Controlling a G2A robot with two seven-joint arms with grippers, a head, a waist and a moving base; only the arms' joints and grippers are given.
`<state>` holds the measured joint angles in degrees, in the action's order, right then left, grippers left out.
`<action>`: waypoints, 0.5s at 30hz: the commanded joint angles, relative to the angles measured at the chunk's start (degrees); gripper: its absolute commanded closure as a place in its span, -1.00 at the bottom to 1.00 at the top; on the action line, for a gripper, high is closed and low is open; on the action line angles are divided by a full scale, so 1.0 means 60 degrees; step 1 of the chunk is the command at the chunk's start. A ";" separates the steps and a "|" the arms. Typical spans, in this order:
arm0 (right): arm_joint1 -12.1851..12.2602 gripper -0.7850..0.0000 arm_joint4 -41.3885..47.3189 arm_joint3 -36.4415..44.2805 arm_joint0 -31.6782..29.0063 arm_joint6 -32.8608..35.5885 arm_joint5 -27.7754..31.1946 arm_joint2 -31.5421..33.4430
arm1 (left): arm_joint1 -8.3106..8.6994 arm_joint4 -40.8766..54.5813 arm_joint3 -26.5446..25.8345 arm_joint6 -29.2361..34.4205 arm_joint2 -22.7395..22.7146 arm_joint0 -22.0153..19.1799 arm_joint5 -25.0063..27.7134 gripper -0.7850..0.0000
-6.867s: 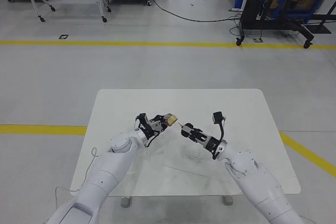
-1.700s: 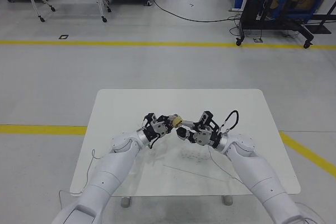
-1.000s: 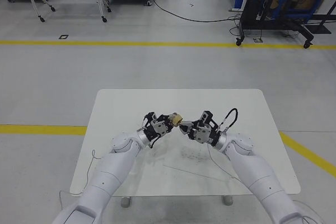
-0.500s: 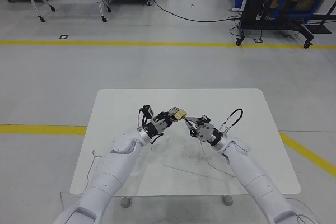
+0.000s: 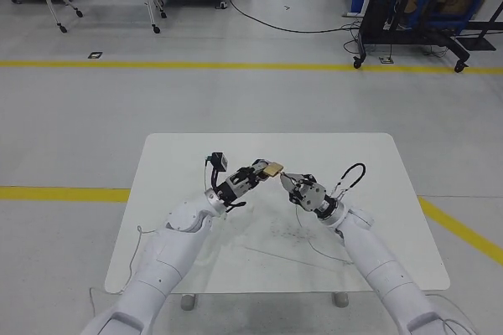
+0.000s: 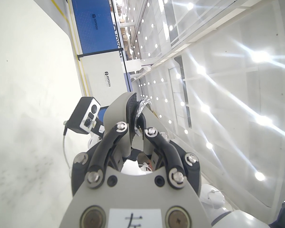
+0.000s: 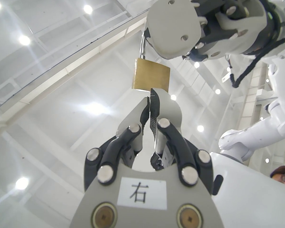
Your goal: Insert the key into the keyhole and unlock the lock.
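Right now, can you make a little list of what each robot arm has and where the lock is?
left end effector: shut on the metal loop of the padlock
right end effector: shut on the key
key tip: at the padlock's underside; inserted or not, cannot tell
height: both held above the white table

Your left arm reaches toward 1 o'clock and your right arm toward 11 o'clock. They meet over the middle of the tabletop (image 5: 360,159). Your left end effector (image 5: 262,171) has its fingers pinched on the lock (image 5: 272,169). Your right end effector (image 5: 290,179) has its fingers pressed together. Its tip sits just beside the left one, and both tilt upward.
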<state>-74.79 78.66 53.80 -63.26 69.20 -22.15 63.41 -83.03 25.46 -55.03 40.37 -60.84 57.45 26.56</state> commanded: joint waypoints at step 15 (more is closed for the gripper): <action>0.0966 -1.00 -0.2654 0.0759 -0.0567 0.0124 0.2383 0.2773 | 0.0149 -0.2020 -0.0463 -0.0417 0.0143 -0.0194 -0.1429 1.00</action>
<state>-69.83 63.37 57.23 -65.62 70.86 -8.56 76.42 -82.28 16.33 -57.19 37.74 -60.46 56.44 19.29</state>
